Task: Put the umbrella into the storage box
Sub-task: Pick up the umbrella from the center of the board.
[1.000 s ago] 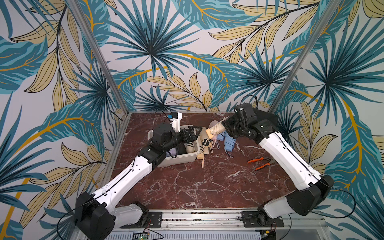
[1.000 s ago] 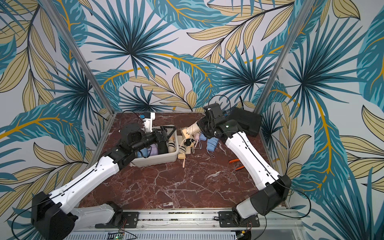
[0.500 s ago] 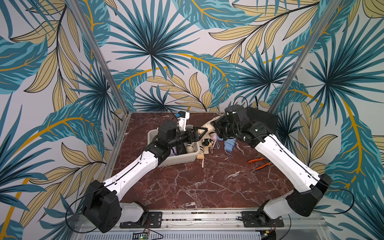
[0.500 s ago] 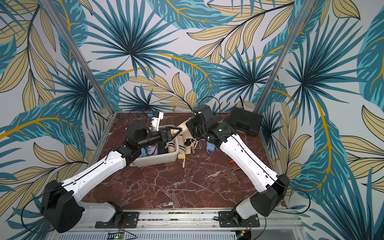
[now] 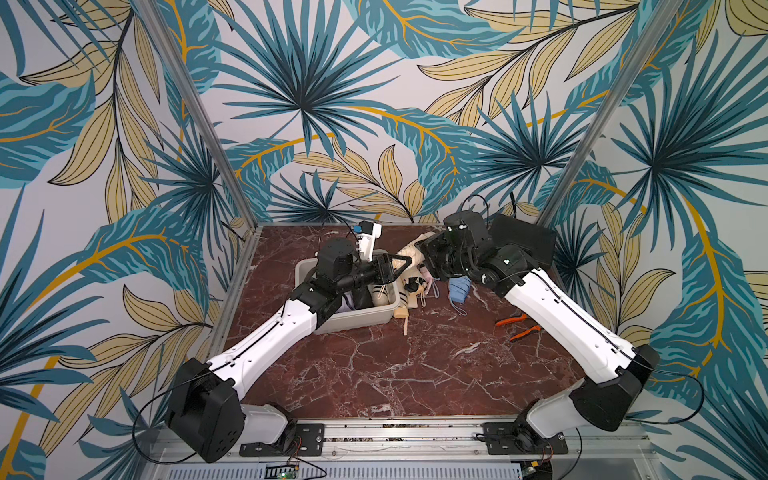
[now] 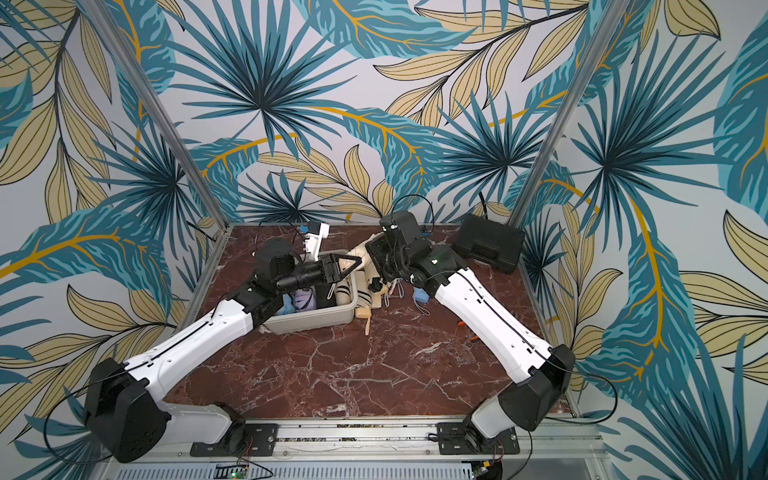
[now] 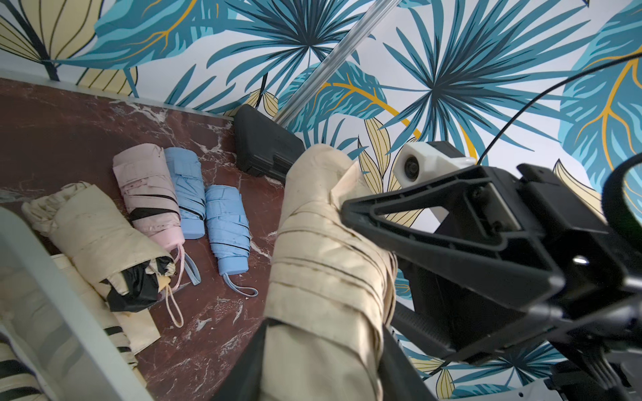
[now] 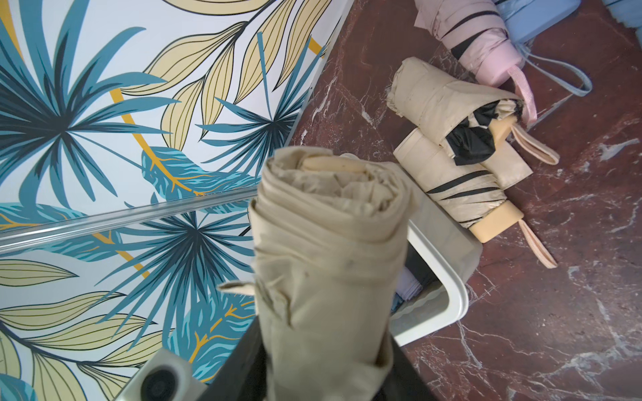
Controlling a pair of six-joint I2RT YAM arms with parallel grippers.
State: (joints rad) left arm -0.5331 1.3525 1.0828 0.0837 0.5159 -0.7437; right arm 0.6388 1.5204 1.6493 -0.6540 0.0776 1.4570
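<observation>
- The umbrella [image 7: 323, 260] I'm moving is the beige folded one. It hangs in the air over the far right corner of the storage box [image 5: 353, 322], at about 2 o'clock from the box's middle in both top views.
- My judgement on handling: it is light, a soft, loose roll of cloth over a stiff core. It will squash under the pads, and the cloth may slide over the ribs. It is not fragile. I'd clamp across the middle of the roll, clear of the flared end.
- The left gripper [image 5: 404, 263] is clenched on the roll. In the left wrist view its 2 jaws press the cloth from both sides.
- The right gripper [image 5: 428, 255] sits at about 3 o'clock from the left one, with its 2 jaws straddling the same roll. One fingertip [image 7: 354, 210] touches the cloth, but I cannot tell whether that pair is squeezing or slack.
- The roll therefore bridges the 2 grippers and lies lengthwise between each pair of fingers.
- The spare umbrellas [image 7: 149, 194] lie on the table [image 5: 395, 374] at 3 o'clock from the box, outside it.
</observation>
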